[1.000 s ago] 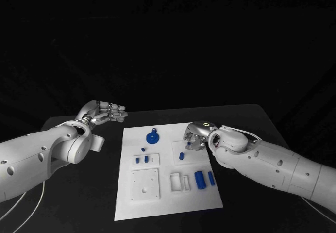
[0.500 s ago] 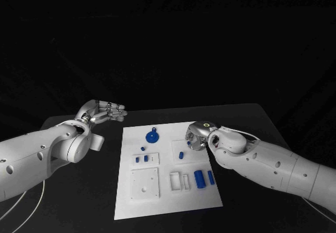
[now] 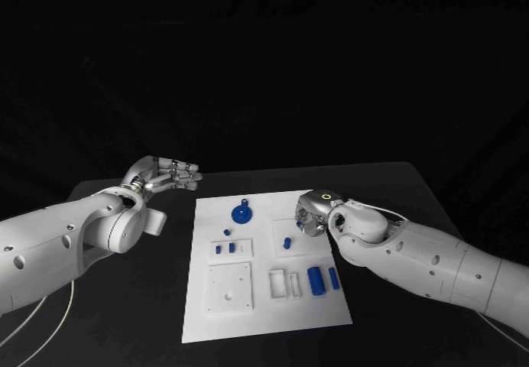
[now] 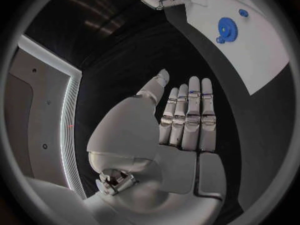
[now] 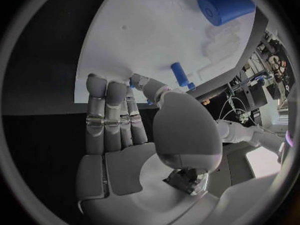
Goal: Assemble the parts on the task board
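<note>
The white task board (image 3: 264, 306) lies in the middle of the black table. On it are a blue gear (image 3: 241, 214), two short blue pegs (image 3: 225, 248) in a small plate, one blue peg (image 3: 287, 244) and two blue cylinders (image 3: 323, 280). My right hand (image 3: 312, 218) is down at the board's right edge near the single peg. Its fingers (image 5: 109, 115) are bent toward the thumb with nothing in them, and the peg (image 5: 182, 74) and a cylinder (image 5: 226, 6) lie beyond them. My left hand (image 3: 167, 176) is raised off the board's far left corner, its fingers (image 4: 187, 117) straight and empty.
White recessed plates (image 3: 229, 289) and slotted frames (image 3: 284, 284) sit on the near half of the board. A tiny blue piece (image 3: 227, 232) lies below the gear. Bare black table (image 3: 132, 306) surrounds the board on both sides.
My right hand has drawn slightly back from over the board toward its right edge. The left hand has hardly moved.
</note>
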Controlling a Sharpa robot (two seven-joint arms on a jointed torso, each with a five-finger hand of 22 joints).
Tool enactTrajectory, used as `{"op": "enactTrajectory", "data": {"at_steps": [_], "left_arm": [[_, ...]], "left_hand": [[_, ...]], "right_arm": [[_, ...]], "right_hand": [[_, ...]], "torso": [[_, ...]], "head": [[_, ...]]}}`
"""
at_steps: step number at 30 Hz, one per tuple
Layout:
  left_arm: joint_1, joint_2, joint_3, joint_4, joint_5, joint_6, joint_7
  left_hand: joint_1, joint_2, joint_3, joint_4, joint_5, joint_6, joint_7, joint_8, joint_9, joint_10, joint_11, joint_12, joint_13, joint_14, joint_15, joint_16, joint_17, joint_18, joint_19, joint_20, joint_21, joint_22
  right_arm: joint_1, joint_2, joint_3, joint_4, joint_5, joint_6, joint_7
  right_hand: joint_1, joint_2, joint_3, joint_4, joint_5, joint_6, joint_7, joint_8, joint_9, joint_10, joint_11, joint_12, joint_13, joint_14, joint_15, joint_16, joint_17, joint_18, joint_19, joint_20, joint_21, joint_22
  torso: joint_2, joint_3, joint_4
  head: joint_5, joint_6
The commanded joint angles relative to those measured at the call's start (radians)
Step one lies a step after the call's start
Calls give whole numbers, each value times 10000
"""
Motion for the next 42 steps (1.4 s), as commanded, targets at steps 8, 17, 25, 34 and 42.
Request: {"op": "enactTrajectory", "data": {"at_steps": [8, 17, 25, 34, 42], "left_arm": [[18, 31, 11, -24, 260, 70, -79], [18, 36, 11, -99, 267, -107, -111], [18, 28, 11, -189, 269, -155, -139], [19, 27, 11, -213, 270, -132, -185], [19, 22, 10, -211, 271, -102, -207]], "left_hand": [[119, 139, 88, -252, -15, 3, 14, -6, 13, 15, -16, 8, -5, 43, -17, -58, -12, -152, 7, -12, 137, 200], [128, 253, 130, -482, 0, 37, 8, -6, 13, 66, -34, 4, -6, 95, -48, -56, -16, -147, -199, -49, 332, 885], [112, 277, 127, -523, 6, 44, 14, -6, 13, 72, -29, 4, -5, 96, -44, -56, -19, -146, -279, -48, 386, 1122], [57, 343, 94, -584, -39, 38, 8, -6, 13, 58, -32, 5, -5, 85, -41, -55, -17, -115, -387, -26, 285, 1798], [48, 356, 94, -571, -51, 37, 8, -6, 13, 56, -32, 5, -5, 89, -41, -56, -16, -115, -380, -26, 265, 1811]], "right_arm": [[-59, 57, -64, -6, 55, 104, 44], [-62, 56, -71, 121, 93, 87, 82], [-63, 54, -75, 178, 107, 46, 76], [-64, 68, -77, 139, -51, -91, -31], [-65, 137, -86, 208, -454, -370, -501]], "right_hand": [[18, 150, -2, -16, -16, 164, -14, 4, -4, 178, -53, -44, 16, 70, -75, 46, -17, -21, 394, -54, 111, 448], [45, 205, -44, -68, 1, 263, -39, 0, -2, 285, -90, -48, 17, 83, -114, 37, -9, -67, 393, -104, 168, 450], [52, 211, -37, -101, 5, 252, -36, 3, -3, 272, -87, -47, 17, 86, -116, 29, -5, -69, 387, -110, 177, 447], [305, 534, 185, -275, -511, 682, -124, 40, 59, 735, -235, -20, 48, 90, -218, 19, 17, -115, 381, -193, 324, 487], [279, 926, 457, -529, -1369, 1077, -215, 16, 121, 1108, -353, -29, 58, 138, -338, -36, 43, -288, 373, -330, 586, 517]], "torso": [[-3, -4, -13], [2, 4, -9], [2, -1, -6], [4, -1, -14], [1, 8, -16]], "head": [[79, 6], [103, -4], [133, -41], [144, -48], [150, -68]]}}
